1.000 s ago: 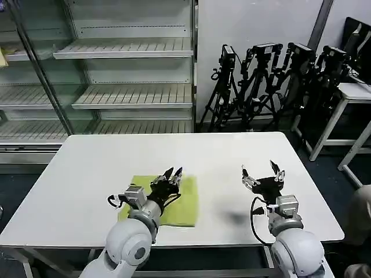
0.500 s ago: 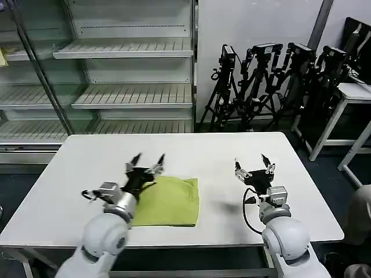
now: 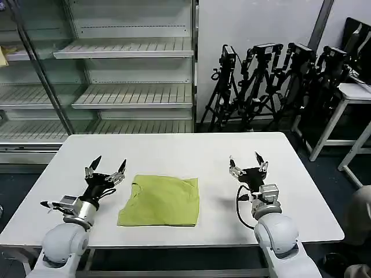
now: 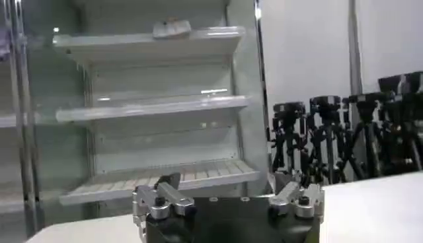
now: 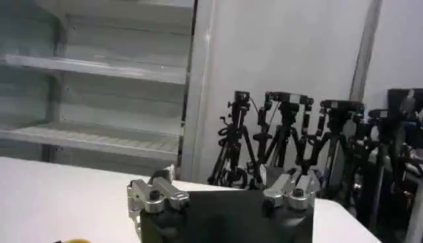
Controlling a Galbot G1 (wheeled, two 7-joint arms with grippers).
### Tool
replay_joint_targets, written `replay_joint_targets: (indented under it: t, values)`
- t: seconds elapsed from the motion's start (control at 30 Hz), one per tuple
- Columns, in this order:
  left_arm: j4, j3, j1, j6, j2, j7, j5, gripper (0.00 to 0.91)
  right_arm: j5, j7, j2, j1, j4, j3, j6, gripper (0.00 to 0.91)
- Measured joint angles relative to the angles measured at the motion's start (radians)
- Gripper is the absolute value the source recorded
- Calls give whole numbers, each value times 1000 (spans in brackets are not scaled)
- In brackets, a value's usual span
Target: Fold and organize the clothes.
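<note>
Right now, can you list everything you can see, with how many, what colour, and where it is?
folded lime short-sleeved T-shirt: one, yellow-green, flat on the table's near middle, between the two grippers, touched by neither.
white rectangular table: one, white, directly before the robot.
glass-fronted shelving unit: one, pale wire shelves, behind the table on the left.
black camera tripods: several, black, standing against the back wall on the right.
white side table: one, white, far right beside the tripods.
left gripper: one, black and silver, open, above the table left of the T-shirt.
right gripper: one, black and silver, open, above the table right of the T-shirt.
</note>
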Motion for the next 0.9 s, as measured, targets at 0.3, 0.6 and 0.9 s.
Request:
replay_joint_targets:
  t: [0.3, 0.6, 0.9]
  values:
    - [12, -54, 34, -43, 17, 72, 20, 907, -27, -6, 14, 5, -19, -10, 25, 907]
    - [6, -84, 53, -55, 23, 111, 30, 907, -80, -15, 13, 16, -31, -18, 50, 907]
    - [-2, -107, 62, -73, 23, 136, 35, 907, -118, -20, 18, 12, -30, -19, 68, 907]
